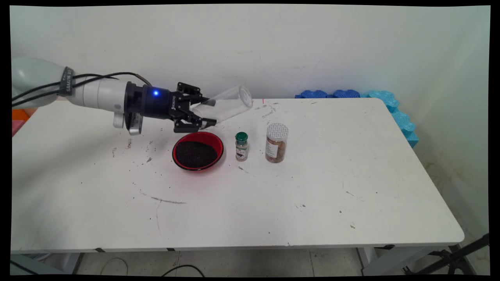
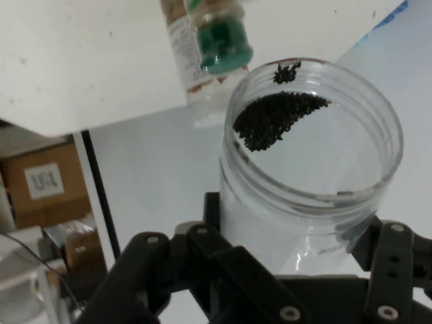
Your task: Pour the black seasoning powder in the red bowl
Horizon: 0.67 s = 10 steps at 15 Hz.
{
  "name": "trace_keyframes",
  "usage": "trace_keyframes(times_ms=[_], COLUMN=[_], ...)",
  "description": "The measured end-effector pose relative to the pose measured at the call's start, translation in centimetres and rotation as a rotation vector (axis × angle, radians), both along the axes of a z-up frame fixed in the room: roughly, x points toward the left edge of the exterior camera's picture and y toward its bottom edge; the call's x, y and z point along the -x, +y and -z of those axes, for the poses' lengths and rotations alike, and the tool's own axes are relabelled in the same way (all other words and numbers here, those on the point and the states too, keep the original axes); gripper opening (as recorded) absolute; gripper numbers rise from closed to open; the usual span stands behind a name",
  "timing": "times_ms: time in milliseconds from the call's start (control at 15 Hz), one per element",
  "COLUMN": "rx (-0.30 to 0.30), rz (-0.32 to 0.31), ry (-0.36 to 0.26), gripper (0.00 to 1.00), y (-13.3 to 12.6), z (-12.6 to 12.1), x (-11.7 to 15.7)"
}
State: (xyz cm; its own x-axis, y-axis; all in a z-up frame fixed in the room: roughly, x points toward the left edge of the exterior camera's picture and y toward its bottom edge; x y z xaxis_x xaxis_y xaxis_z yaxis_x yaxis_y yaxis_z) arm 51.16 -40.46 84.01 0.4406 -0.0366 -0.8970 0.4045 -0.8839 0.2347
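My gripper [image 1: 211, 112] is shut on a clear plastic jar [image 1: 228, 104], which lies tilted on its side in the air, its far end raised toward the right. It hangs just above the back rim of a red bowl [image 1: 221, 152] filled with dark grains. In the hand view the jar [image 2: 310, 169] sits between the fingers of the gripper [image 2: 304, 250], and a patch of dark grains [image 2: 273, 118] clings inside it. A small green-capped spice bottle [image 1: 241, 146] stands right of the bowl and shows beyond the jar as the green-capped bottle [image 2: 216, 47].
A white-lidded jar of brown contents [image 1: 276, 143] stands right of the spice bottle. Blue foam pieces [image 1: 390, 105] line the table's back right corner. Dark specks dot the white table [image 1: 312, 195]. A cardboard box [image 2: 40, 182] sits off the table.
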Motion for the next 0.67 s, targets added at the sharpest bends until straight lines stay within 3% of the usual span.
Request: trace_keyframes(times_ms=[667], rx=[0.123], rz=[0.099], ry=[-0.193], gripper=[0.0], y=[0.19], z=[-1.02], x=[0.77])
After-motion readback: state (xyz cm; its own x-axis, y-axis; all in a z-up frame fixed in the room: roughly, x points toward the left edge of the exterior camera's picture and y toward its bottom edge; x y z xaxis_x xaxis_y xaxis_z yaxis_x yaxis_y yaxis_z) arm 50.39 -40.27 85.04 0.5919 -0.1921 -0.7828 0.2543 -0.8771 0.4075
